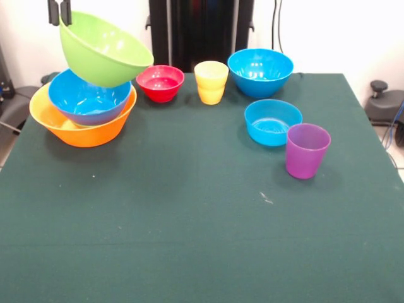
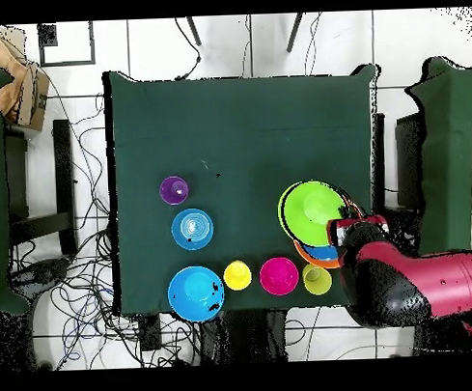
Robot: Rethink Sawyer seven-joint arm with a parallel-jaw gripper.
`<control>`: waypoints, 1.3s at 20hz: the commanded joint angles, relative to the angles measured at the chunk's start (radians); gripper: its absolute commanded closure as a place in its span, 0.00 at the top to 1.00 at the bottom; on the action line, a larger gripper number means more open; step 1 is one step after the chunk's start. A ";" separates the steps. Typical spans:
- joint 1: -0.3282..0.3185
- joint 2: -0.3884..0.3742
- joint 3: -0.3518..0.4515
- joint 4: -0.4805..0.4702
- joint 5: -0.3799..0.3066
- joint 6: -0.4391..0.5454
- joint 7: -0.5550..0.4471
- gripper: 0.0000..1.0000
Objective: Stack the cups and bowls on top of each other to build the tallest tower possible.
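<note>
While your gripper point(image 1: 60, 14) pinched the lime green bowl's point(image 1: 104, 50) rim, it hung tilted. Below sat the blue bowl point(image 1: 88, 101), nested in the orange-yellow bowl point(image 1: 82, 129).

Gripper point(image 1: 60, 12) at upper left of front view, only dark fingers point(image 1: 65, 12) showing, hanging down from top edge. Fingers close together, clamped on rim of lime green bowl point(image 1: 104, 50), which hangs tilted from them, clear of what lies below. In overhead view, red and black arm point(image 2: 417, 286) enters from right edge at lower right, thick rounded link pointing left, wrist head point(image 2: 355, 228) at its upper left end.
</note>
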 commanded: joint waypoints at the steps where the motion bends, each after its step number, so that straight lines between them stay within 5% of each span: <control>1: 0.076 0.037 -0.088 0.060 -0.069 -0.063 0.024 0.00; 26: 0.106 0.058 -0.129 0.039 -0.067 -0.079 -0.021 0.00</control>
